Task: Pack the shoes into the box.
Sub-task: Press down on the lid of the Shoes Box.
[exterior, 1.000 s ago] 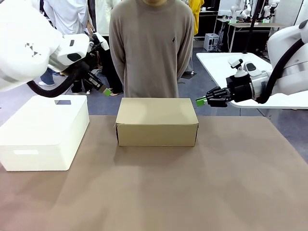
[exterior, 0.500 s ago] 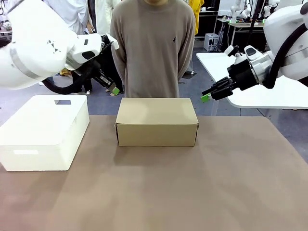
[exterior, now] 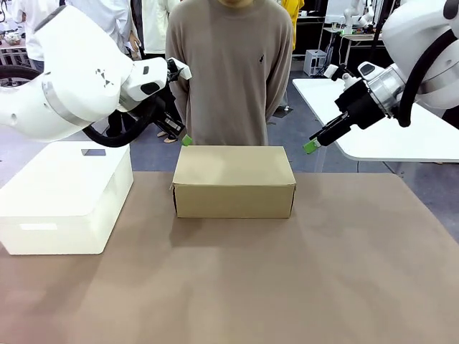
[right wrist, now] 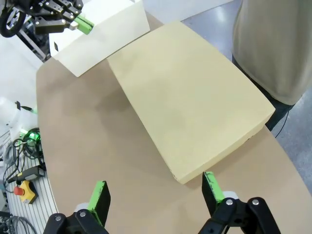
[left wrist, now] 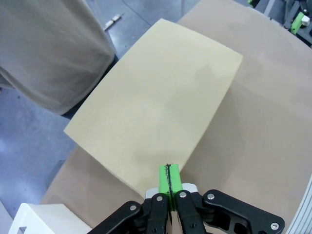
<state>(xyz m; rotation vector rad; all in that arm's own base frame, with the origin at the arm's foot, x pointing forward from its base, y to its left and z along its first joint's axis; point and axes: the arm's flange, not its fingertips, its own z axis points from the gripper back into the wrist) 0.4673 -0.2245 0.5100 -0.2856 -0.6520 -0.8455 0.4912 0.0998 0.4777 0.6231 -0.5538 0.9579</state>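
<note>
The tan cardboard shoebox (exterior: 234,180) sits shut at the centre of the front view, its lid flat down, on the brown worktop (exterior: 237,287). Its lid fills the middle of the left wrist view (left wrist: 156,102) and runs across the upper half of the right wrist view (right wrist: 190,92). With the lid down, I cannot tell what lies inside.

Over at upper left of the front view, the left gripper (exterior: 186,140) hangs in the air just off the box's back left corner, not touching it. Its green fingers (left wrist: 169,178) are pressed together with nothing between them, poking up from the bottom edge of the left wrist view over the near corner of the lid.

At upper right of the front view, the right gripper (exterior: 310,147) is also up in the air, beside the box's back right corner and clear of it. In its own wrist view that gripper (right wrist: 156,192) has its fingers (right wrist: 212,186) spread wide apart, empty, one either side of the box corner at the bottom of the frame.

A white rectangular box (exterior: 64,193) stands at the left of the front view, apart from the shoebox. A person in a taupe sweater (exterior: 228,64) stands right behind the shoebox at top centre.
</note>
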